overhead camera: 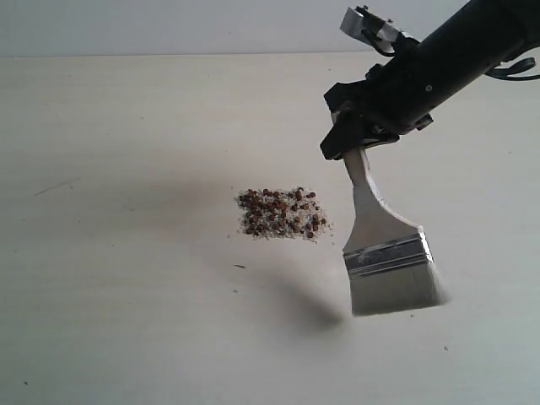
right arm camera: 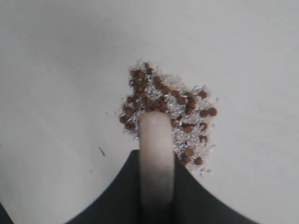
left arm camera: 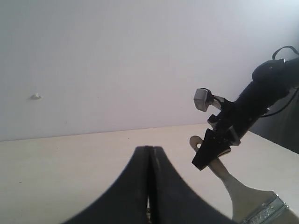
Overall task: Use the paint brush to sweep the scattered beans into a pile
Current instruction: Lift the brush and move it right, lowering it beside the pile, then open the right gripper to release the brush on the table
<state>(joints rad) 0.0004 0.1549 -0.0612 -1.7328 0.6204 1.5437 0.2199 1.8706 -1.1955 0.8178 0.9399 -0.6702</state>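
Beside beans (overhead camera: 281, 213), slanted arm (overhead camera: 456, 59) holds brush (overhead camera: 391, 261)

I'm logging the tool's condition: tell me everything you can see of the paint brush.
Flat, wide paint brush: pale bristles, silver metal band, cream handle. The right gripper is shut on the handle's end, holding it bristles-down, slightly tilted, beside the beans but apart from them. Whether it touches the table is unclear.
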